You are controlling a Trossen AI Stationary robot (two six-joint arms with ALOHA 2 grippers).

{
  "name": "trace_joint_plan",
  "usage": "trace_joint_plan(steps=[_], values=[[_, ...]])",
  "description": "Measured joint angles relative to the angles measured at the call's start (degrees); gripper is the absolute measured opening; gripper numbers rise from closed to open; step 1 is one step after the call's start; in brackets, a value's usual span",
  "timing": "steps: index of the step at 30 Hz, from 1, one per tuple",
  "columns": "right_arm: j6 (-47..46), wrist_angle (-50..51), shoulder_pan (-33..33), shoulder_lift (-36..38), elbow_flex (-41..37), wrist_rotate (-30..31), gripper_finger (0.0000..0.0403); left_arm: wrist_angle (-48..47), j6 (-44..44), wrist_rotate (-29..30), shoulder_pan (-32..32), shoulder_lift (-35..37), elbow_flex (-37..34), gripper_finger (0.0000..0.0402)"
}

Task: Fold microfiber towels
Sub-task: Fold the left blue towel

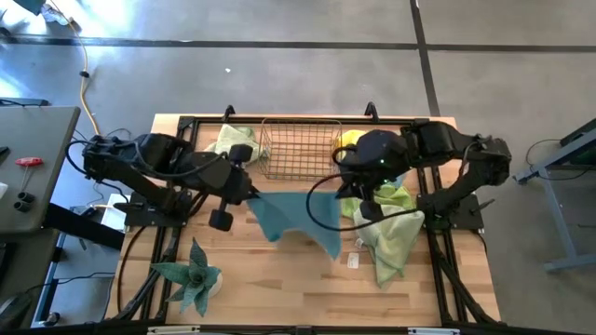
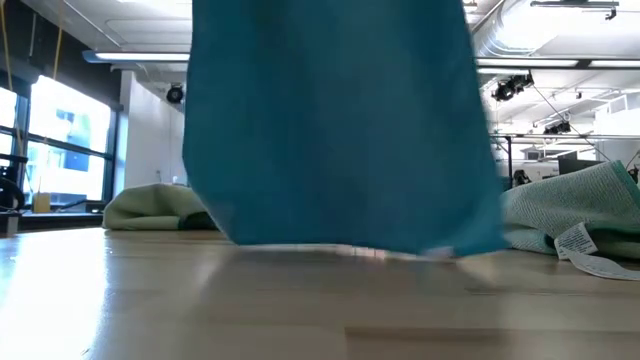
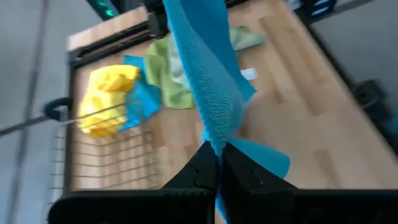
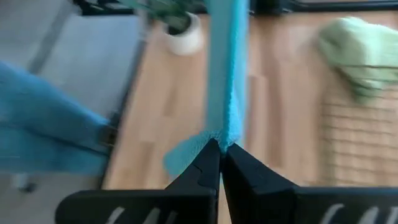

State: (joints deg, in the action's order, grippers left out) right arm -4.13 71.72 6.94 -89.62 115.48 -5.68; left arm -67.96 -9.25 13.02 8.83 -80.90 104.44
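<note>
**Blue towel lifted by two corners, ready to lay out**

Nearest the low camera, we see the blue towel [image 2: 340, 130] hanging as a curtain across the frame's centre, its lower hem at or just above the table [image 2: 300, 310]. Both grippers are clenched on it: the left gripper [image 3: 217, 163] pinches one top corner at the bottom centre of its wrist picture, the right gripper [image 4: 220, 149] pinches the other at the lower centre of its own.

From above, the towel stretches between the two arms at centre frame, sagging toward the lower centre. We judge the step in hand to be the spread: the cloth is held up taut before being laid flat for its first fold.

Next move, as we read it: lower both corners together, dragging the hem so the cloth lands flat without bunching, clear of the pile.

Farther off, at right of centre in the high view, lies a pale green towel [image 1: 391, 244]; a yellow towel [image 1: 348, 140] sits beside the wire basket [image 1: 298, 149] at upper centre, another light green one [image 1: 228, 140] to its left. A plant [image 1: 193, 274] stands lower left.
</note>
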Motion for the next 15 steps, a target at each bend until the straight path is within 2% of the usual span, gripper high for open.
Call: trace_joint_plan(steps=[6,11,15], values=[[2.95,0.53,-2.16,0.00,0.00,7.55,0.0000,-1.16,-0.53,3.64,-3.35,0.22,0.00,0.0000],[7.16,0.49,-1.54,-0.02,0.00,17.58,0.0000,-2.39,-2.11,6.57,-4.61,0.22,0.00,0.0000],[11.83,0.40,-0.67,-0.02,0.00,25.22,0.0000,-2.39,-4.47,12.09,-4.71,0.22,0.00,0.0000]])
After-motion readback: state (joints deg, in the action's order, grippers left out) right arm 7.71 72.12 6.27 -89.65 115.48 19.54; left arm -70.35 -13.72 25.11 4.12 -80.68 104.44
